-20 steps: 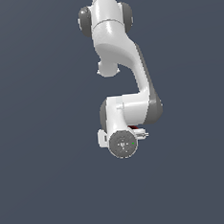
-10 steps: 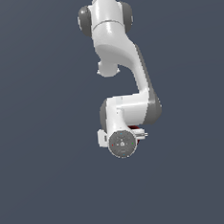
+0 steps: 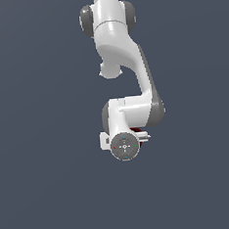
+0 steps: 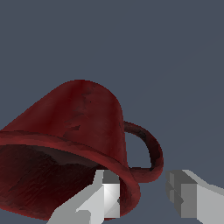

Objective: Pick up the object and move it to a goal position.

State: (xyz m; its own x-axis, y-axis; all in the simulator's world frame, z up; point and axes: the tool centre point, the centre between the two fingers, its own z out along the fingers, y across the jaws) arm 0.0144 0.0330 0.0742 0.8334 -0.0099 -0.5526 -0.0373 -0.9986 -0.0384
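The object is a dark red glossy mug (image 4: pixel 83 127) with a loop handle (image 4: pixel 151 151), and it fills much of the wrist view. My gripper (image 4: pixel 144 199) is open. One fingertip (image 4: pixel 107 194) stands in front of the mug's rim, the other (image 4: pixel 186 197) beyond the handle, so the rim wall and the handle's base lie between them. I cannot tell whether either fingertip touches the mug. In the exterior view the wrist covers the gripper, and only a red sliver of the mug (image 3: pixel 136 130) shows beside it.
The white arm (image 3: pixel 118 52) reaches from the top of the exterior view down to its round wrist flange (image 3: pixel 124 146). A plain dark grey-blue floor (image 3: pixel 40 142) lies all around.
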